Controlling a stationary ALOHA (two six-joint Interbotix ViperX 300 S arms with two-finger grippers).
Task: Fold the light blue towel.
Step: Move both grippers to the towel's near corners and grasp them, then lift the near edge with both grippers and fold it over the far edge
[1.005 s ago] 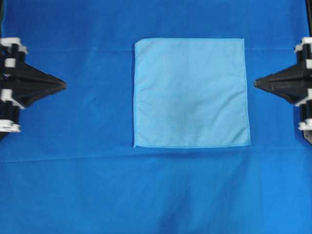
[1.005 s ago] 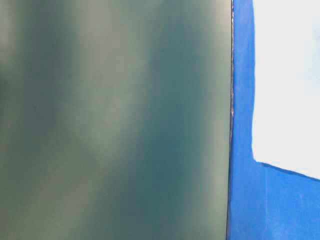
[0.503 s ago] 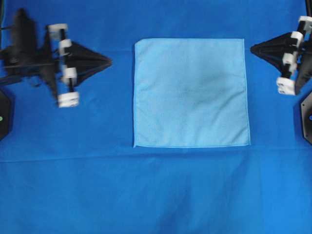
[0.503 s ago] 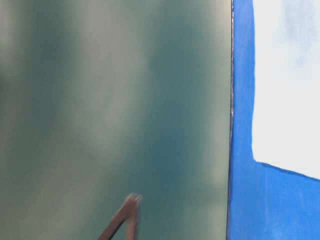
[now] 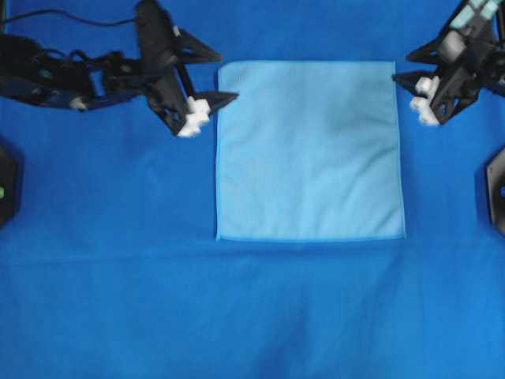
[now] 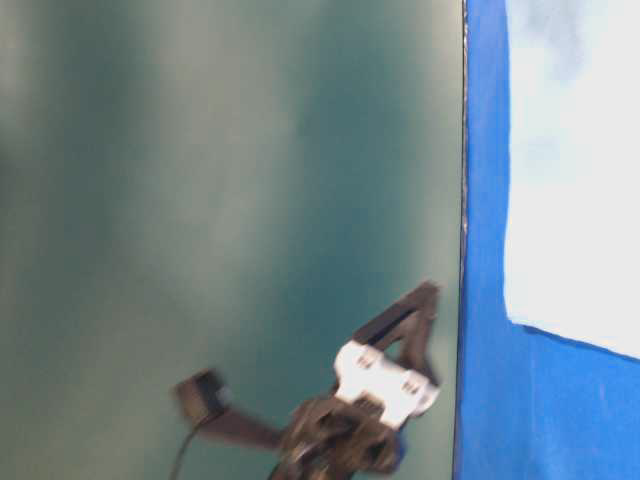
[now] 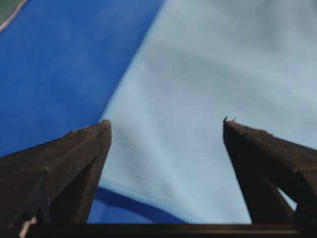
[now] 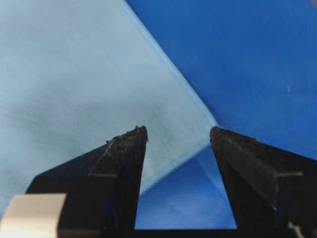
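The light blue towel (image 5: pixel 309 150) lies flat and square on the royal-blue table covering (image 5: pixel 118 300). My left gripper (image 5: pixel 225 76) hovers open at the towel's far left corner. In the left wrist view the left gripper (image 7: pixel 166 123) frames the towel (image 7: pixel 213 74) near its edge, with nothing between the fingers. My right gripper (image 5: pixel 402 67) stands open just off the far right corner. In the right wrist view that corner of the towel (image 8: pixel 74 74) sits between the spread fingers of the right gripper (image 8: pixel 178 130), untouched.
Black arm bases sit at the left edge (image 5: pixel 6 181) and the right edge (image 5: pixel 497 185) of the covering. In the table-level view a blurred arm (image 6: pixel 370 410) shows against a dark green backdrop (image 6: pixel 200 200).
Both arms swung in from the side edges to the towel's far corners. Both grippers went from shut to open. The towel has not moved.
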